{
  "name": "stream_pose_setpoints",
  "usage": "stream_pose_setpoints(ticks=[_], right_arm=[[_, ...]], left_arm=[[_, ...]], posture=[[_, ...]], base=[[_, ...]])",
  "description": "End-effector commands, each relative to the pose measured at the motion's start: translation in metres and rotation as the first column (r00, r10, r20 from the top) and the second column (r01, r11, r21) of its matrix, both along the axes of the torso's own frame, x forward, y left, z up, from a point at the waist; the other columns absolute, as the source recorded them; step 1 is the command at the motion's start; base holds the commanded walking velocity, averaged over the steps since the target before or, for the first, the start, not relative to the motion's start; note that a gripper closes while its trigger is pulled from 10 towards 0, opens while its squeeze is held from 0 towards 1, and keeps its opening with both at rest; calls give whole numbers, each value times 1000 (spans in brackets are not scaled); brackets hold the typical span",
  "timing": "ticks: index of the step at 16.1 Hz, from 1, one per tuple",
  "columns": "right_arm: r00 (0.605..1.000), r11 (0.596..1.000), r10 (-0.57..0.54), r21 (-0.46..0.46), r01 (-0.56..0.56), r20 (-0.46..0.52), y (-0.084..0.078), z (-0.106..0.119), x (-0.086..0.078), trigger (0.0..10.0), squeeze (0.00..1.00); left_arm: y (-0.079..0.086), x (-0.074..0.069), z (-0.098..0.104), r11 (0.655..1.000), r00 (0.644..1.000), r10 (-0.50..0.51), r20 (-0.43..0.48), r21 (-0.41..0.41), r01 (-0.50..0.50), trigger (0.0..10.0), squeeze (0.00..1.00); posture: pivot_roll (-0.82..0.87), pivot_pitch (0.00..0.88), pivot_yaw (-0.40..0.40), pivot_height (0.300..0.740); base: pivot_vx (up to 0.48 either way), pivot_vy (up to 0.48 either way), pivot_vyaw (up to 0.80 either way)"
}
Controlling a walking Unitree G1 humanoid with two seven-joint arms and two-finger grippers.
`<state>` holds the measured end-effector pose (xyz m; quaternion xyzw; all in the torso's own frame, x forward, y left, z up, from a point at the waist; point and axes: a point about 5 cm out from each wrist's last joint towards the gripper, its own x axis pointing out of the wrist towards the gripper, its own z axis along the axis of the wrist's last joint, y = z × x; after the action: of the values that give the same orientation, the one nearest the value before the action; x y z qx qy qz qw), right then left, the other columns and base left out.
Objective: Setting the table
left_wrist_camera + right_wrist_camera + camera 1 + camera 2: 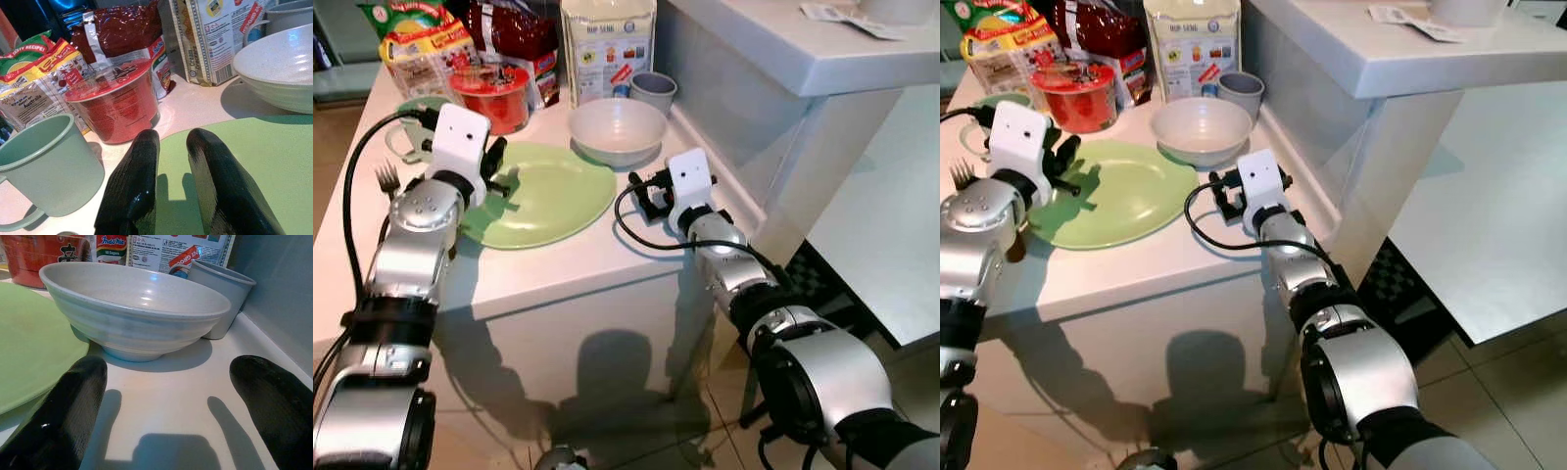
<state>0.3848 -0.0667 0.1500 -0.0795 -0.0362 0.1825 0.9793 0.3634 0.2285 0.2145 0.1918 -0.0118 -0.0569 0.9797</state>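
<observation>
The green plate (543,194) lay flat near the front edge of the white table (558,269), and the pale bowl (618,128) stood just behind it toward the right edge, their rims close but, as far as could be seen, not touching. A grey cup (654,92) stood behind the bowl by the right edge, a green mug (46,164) near the left edge, and a fork (388,178) lay at the left edge beside the left arm. The left gripper (173,183) hovered over the plate's left rim, its fingers nearly closed with a thin gap and nothing between them. The right gripper (166,406) hovered low over the table just in front of the bowl, spread wide and empty. Packets and a red noodle tub (492,96) crowded the back edge. The setting looked partly laid: plate and bowl seemed placed, while the fork and cups probably awaited arranging.
</observation>
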Motion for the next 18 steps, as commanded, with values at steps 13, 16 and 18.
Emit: stream_pose_setpoints(ticks=[13,16,18], right_arm=[[995,998,-9,58,4,101,-21,31,11,10000,0],[995,999,-7,53,2,95,-23,26,9,10000,0],[995,998,-6,56,1,97,-23,26,9,10000,0]], left_arm=[[-8,-64,-15,990,999,25,48,-141,-18,10000,0],[-11,-69,-24,991,998,31,46,-130,-24,10000,0],[-13,-70,-28,992,999,25,29,-125,-22,10000,0]], posture=[[213,0,-92,740],[201,0,-91,740],[200,0,-91,740]], base=[[0,0,0],[0,0,0],[0,0,0]])
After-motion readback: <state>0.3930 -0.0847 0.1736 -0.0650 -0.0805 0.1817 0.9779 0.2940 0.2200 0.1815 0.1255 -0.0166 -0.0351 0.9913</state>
